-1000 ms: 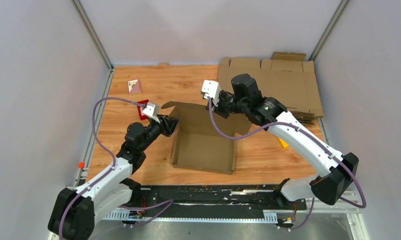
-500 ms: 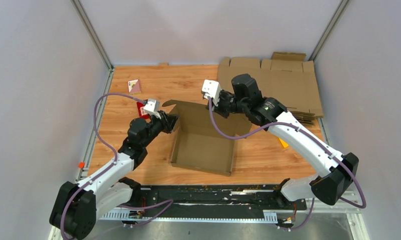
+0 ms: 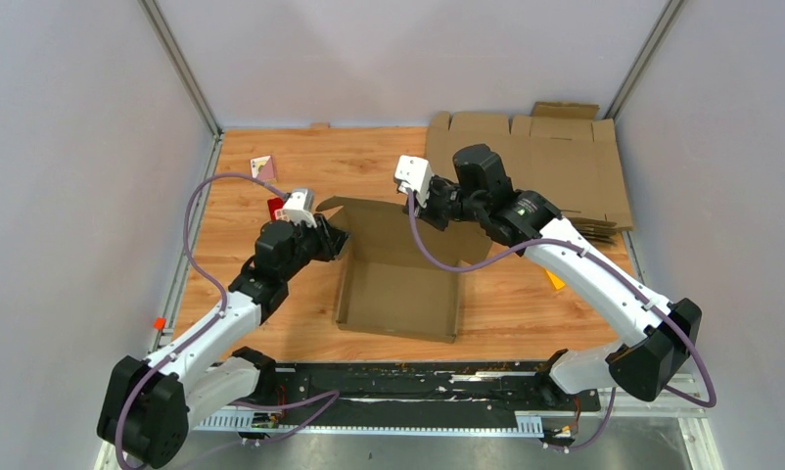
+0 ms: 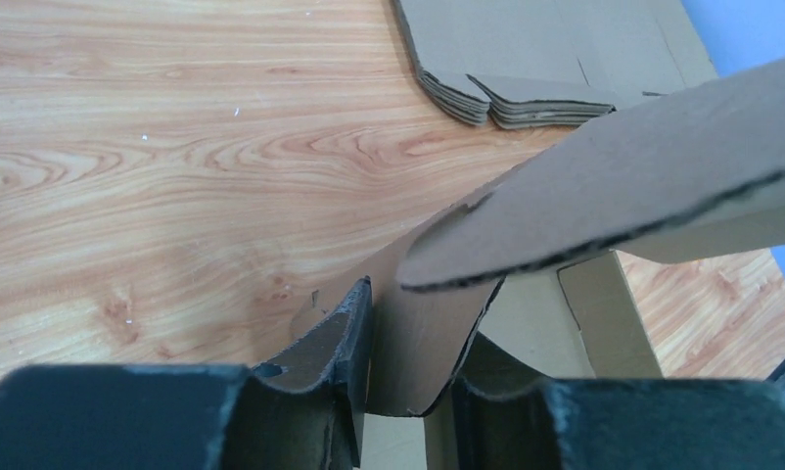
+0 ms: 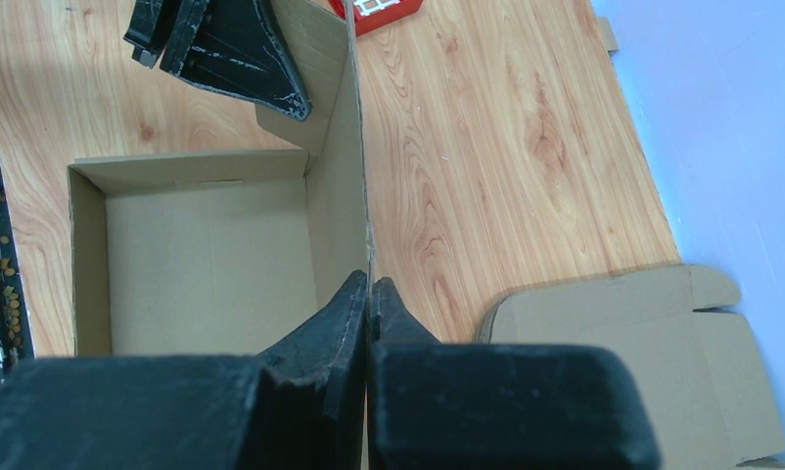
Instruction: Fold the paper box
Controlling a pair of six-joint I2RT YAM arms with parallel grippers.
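Two contacts act on the paper box (image 3: 398,289), sitting mid-table: the right gripper (image 5: 369,291) clamps its upright rear wall (image 5: 336,196), while the nearer left gripper (image 4: 408,343) straddles the left-rear corner flap (image 4: 436,294), jaws narrowly apart, grip indeterminate.

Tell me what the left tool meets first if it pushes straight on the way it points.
The paper box: its flap already lies between the fingers of the left tool, so contact looks immediate.
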